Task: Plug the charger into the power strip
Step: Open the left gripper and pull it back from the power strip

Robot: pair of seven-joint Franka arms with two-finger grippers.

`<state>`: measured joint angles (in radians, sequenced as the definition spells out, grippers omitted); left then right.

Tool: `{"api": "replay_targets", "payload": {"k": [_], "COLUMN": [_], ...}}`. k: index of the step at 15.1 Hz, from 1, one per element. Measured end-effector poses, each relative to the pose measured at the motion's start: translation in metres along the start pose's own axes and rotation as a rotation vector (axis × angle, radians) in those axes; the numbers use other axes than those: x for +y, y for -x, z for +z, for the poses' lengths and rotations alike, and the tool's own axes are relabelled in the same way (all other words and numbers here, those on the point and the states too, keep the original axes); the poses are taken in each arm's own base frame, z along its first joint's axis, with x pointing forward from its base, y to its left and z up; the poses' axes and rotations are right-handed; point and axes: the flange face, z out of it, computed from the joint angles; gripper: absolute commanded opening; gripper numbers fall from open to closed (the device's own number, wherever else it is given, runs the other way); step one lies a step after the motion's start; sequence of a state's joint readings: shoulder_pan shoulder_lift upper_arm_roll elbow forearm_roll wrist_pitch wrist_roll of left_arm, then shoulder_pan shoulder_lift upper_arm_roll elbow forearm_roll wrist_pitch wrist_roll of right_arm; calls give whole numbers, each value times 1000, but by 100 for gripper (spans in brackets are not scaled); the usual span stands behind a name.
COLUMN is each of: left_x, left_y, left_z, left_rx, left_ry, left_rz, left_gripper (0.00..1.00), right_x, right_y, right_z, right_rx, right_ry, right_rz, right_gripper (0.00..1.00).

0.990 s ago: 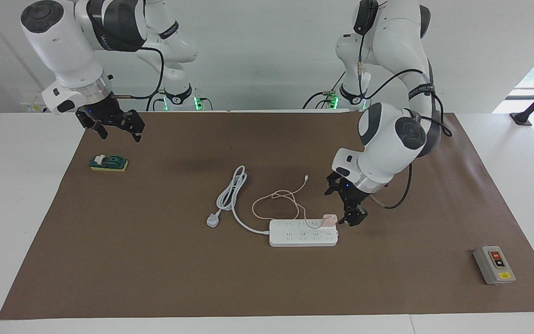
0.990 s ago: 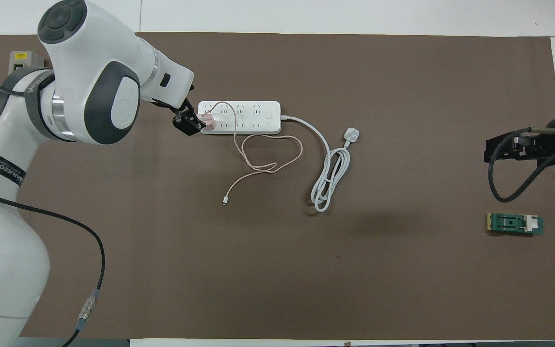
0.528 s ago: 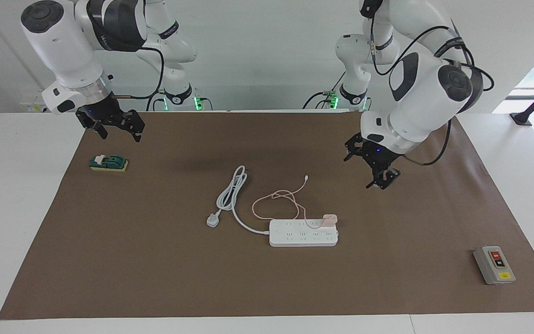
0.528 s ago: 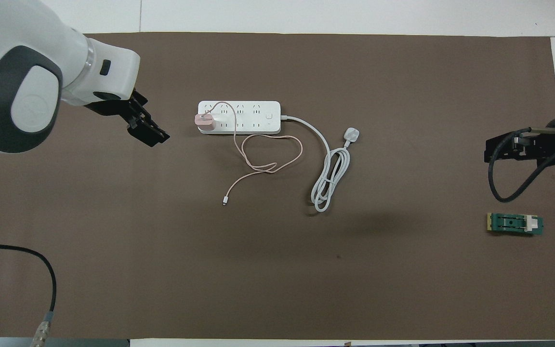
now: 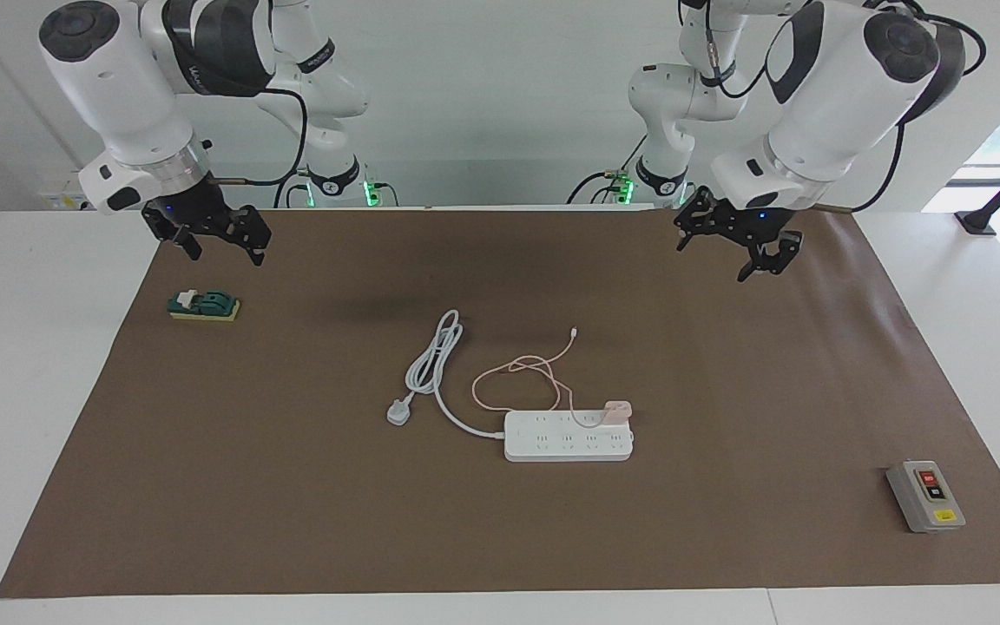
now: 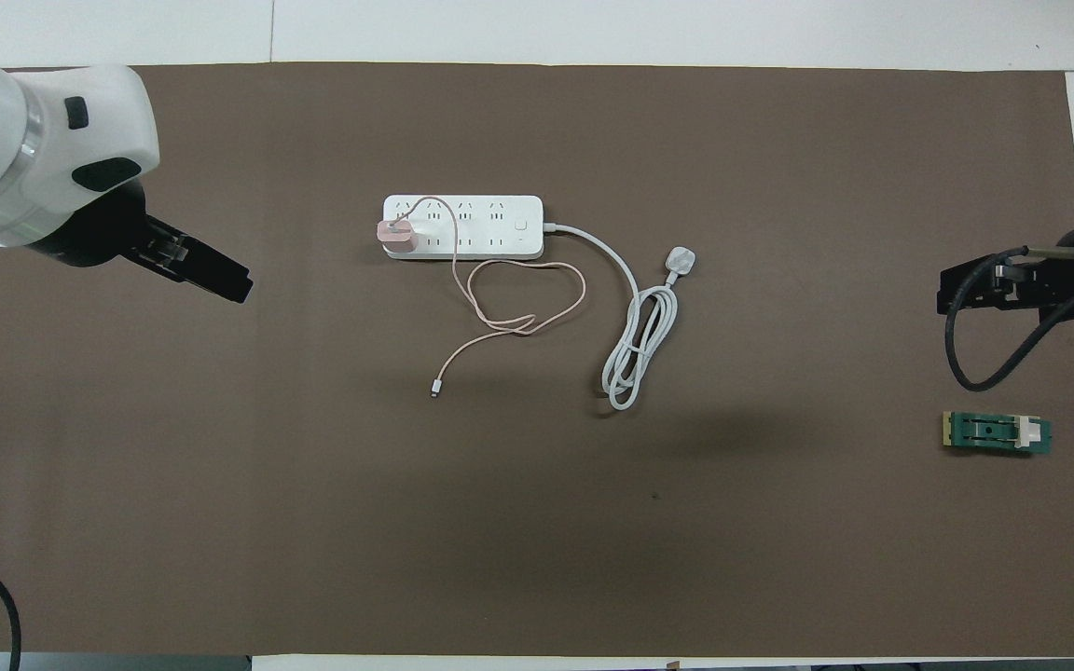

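**Now plugged: charger seated in the power strip, both grippers up and empty**

Plainly, the pale pink charger (image 5: 618, 408) sits in a socket at the end of the white power strip (image 5: 565, 441) that lies toward the left arm's end of the table, on the row of sockets nearer the robots. Its thin pink cable (image 5: 517, 375) arcs over the top of the strip, loops on the brown mat (image 5: 292, 486) and ends in a small connector (image 5: 573, 331) nearer the robots. From the strip's other end a thick white cord (image 5: 435, 360) runs to a coiled bundle and a white three-pin plug (image 5: 399, 412) lying flat on the mat.

The left gripper (image 5: 736, 247) hangs in the air over the left part of the mat, well apart from the strip, fingers spread and holding nothing. The right gripper (image 5: 220, 246) waits over the mat's right side, about midway between front and back, fingers likewise apart and empty, above a small green switch block (image 5: 203, 305).

A grey box with red and black buttons (image 5: 925, 496) rests far from the robots, toward the left arm's end.
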<state>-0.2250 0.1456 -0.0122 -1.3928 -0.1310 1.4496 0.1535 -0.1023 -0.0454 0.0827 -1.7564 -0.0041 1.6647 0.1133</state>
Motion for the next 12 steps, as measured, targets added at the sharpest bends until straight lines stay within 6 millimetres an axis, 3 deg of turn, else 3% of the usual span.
{"api": "replay_targets", "payload": {"k": [2, 4, 8, 12], "left_x": [-7, -15, -27, -31], "left_y": [5, 10, 35, 52], "left_z": [-5, -12, -32, -23], "left_rx": [1, 14, 17, -38], "left_ry": [-2, -3, -18, -20], "left_rz": [-234, -341, -415, -433], "left_gripper": [100, 100, 100, 100], "right_x": [0, 0, 0, 0], "right_y": [0, 0, 0, 0], "right_z": [0, 0, 0, 0], "right_rx": [0, 0, 0, 0], "right_ry": [0, 0, 0, 0], "right_rz": [0, 0, 0, 0], "right_gripper": [100, 100, 100, 100]}}
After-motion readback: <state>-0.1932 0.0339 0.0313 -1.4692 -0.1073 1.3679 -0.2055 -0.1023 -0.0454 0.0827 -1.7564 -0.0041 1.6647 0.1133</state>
